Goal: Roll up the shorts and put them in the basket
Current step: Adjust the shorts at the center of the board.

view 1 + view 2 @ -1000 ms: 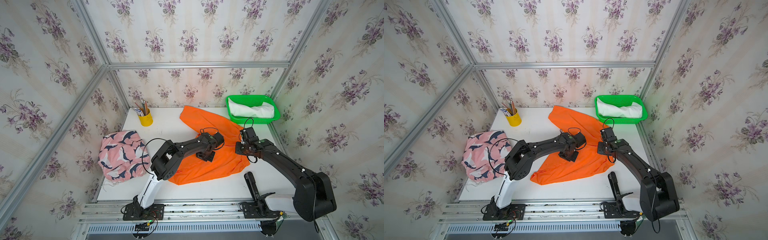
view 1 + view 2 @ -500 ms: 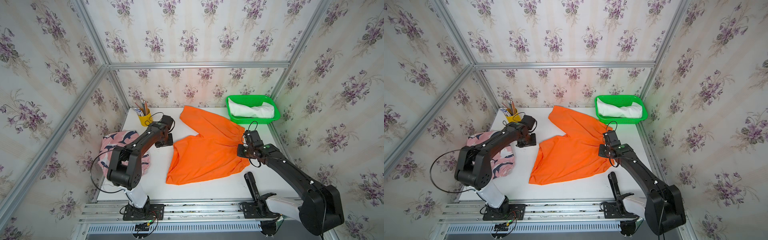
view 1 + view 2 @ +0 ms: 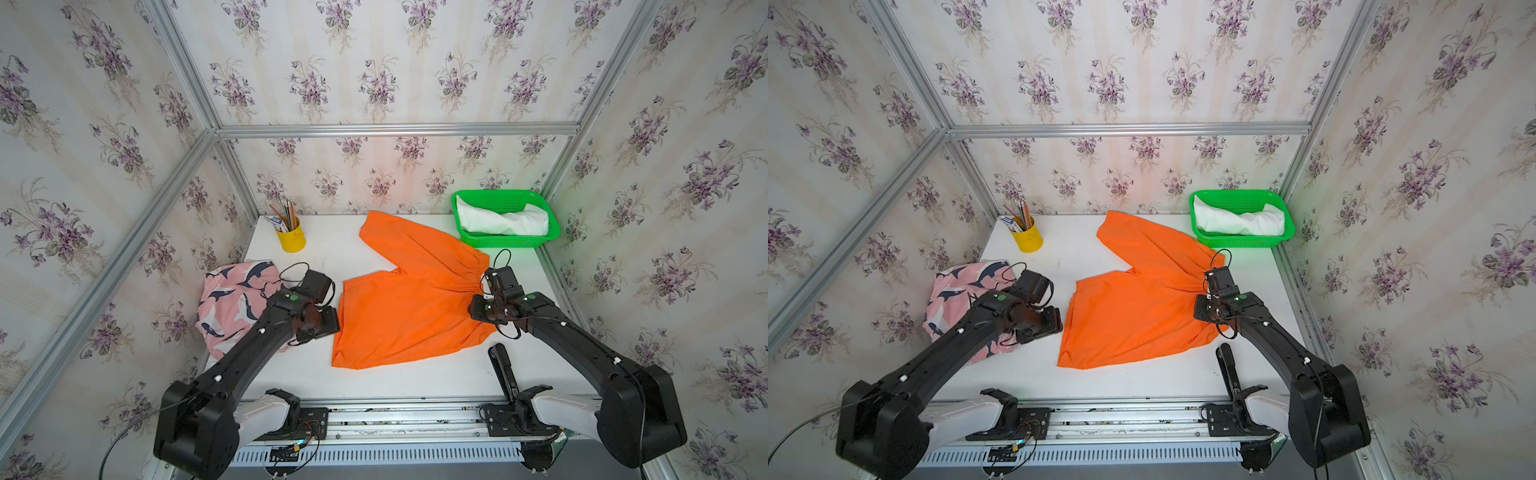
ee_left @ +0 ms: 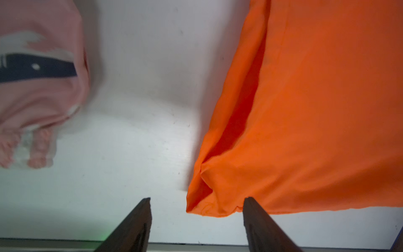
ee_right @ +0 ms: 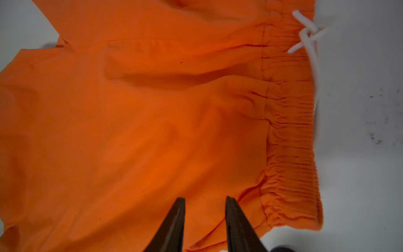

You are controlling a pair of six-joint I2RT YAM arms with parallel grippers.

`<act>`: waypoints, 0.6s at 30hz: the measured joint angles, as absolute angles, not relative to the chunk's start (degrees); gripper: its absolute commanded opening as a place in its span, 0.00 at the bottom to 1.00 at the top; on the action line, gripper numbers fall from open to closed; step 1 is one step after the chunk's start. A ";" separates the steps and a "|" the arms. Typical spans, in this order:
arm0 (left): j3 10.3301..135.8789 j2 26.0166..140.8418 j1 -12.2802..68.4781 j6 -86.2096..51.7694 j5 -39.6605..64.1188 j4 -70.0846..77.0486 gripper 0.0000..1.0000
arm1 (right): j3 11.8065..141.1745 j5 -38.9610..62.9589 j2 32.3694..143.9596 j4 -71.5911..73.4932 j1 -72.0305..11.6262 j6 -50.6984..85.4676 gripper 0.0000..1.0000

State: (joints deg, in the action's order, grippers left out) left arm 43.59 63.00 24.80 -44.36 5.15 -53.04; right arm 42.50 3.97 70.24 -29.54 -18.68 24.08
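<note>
White surface (image 3: 316, 257): bright orange cloth shorts (image 3: 415, 307) spread flat; left gripper (image 4: 197, 199) wide, empty, at hem corner; right gripper (image 5: 205, 198) narrowly parted, empty, beside waistband.

We see bare table (image 3: 332, 257) between the pink shorts (image 3: 232, 299) at its left edge and the orange shorts (image 3: 407, 307); yellow cup (image 3: 293, 241) and green basket (image 3: 507, 241) occupy the far corners.

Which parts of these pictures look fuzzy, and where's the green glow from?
Left wrist view: the pink shorts are smeared, the orange shorts sharper; right wrist view: the white drawstring is streaked; in both top views the green basket tints the nearby wall green.
</note>
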 measured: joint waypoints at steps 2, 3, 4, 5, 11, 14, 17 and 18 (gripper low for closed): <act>39.83 61.56 28.77 -47.99 5.52 -52.88 0.75 | 42.54 4.36 70.67 -29.28 -18.68 24.05 0.36; 38.06 61.58 30.39 -49.69 5.80 -52.58 0.74 | 42.59 4.54 70.87 -29.34 -18.68 24.03 0.36; 36.67 61.87 31.73 -51.05 6.13 -52.23 0.73 | 42.65 4.62 70.98 -29.32 -18.68 24.03 0.36; 35.33 62.39 33.12 -52.45 6.31 -51.66 0.72 | 42.74 4.82 71.05 -29.36 -18.68 24.03 0.36; 32.73 65.76 36.29 -57.28 6.81 -47.31 0.69 | 42.57 5.15 70.63 -29.23 -18.68 24.03 0.41; 33.23 67.33 36.40 -57.58 6.50 -45.28 0.65 | 41.39 5.13 70.54 -28.40 -18.68 24.93 0.41; 34.76 69.67 36.40 -57.54 5.72 -43.31 0.64 | 40.05 4.91 71.11 -26.94 -18.68 26.13 0.41; 35.14 70.48 36.42 -57.52 5.50 -42.59 0.64 | 39.70 4.78 71.70 -26.30 -18.68 26.98 0.41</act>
